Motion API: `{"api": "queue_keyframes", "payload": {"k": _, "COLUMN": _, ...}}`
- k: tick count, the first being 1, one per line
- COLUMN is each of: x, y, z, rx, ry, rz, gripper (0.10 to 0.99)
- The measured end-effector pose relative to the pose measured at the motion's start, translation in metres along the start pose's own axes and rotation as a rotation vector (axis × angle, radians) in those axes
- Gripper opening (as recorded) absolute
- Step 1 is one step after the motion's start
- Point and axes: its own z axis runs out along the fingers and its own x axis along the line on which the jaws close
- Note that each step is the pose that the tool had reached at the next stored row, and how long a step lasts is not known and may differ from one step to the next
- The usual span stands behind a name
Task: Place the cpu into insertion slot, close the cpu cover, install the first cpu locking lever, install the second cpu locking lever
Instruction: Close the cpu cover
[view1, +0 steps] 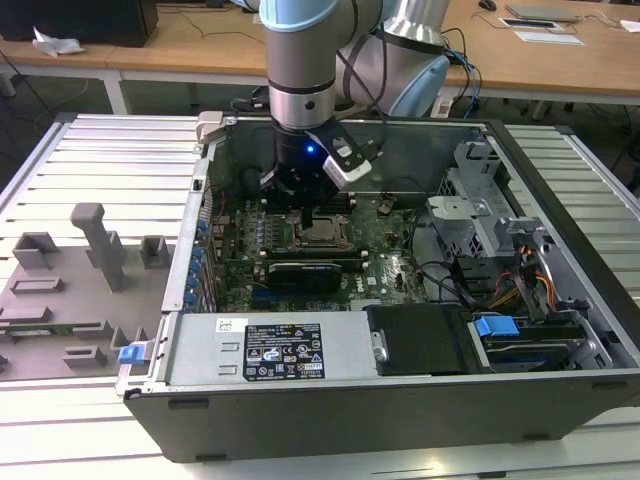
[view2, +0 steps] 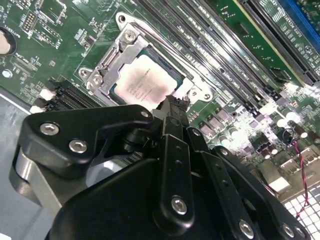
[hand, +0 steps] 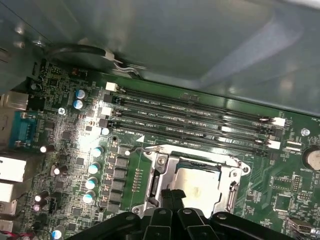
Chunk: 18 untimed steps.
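**A:** Where is your cpu?

**B:** Your cpu (view2: 145, 82) lies flat in the insertion slot (view1: 322, 233), near the middle of the motherboard (hand: 75, 150) and just beside the long memory slots (hand: 200, 115). I'd count that step done.

**A:** And the cpu cover?

**B:** The cpu cover (view2: 107, 65) looks folded down around the chip. The silver top shows through its window in both wrist views, so the second step reads as done too.

**A:** What are your fingers doing?

**B:** Your gripper (view2: 172, 106) hangs at the socket's edge. The fingers (view2: 174, 135) are clenched together with nothing visible between them. I can't tell whether the tip touches the frame.

**A:** The levers?

**B:** One wire lever (hand: 145, 148) shows at a corner of the frame. I can't tell whether either lever is latched, so treat both lever steps as open.
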Motion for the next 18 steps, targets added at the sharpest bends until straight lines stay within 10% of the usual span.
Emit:
{"api": "queue_keyframes", "payload": {"k": 10, "x": -0.0212, "y": -0.0041, "z": 0.0013, "rx": -0.001, "ry": 0.0047, "rz": 0.000, "gripper": 0.106}}
{"api": "queue_keyframes", "payload": {"k": 18, "x": -0.0228, "y": -0.0045, "z": -0.0192, "rx": -0.001, "ry": 0.0047, "rz": 0.000, "gripper": 0.106}}
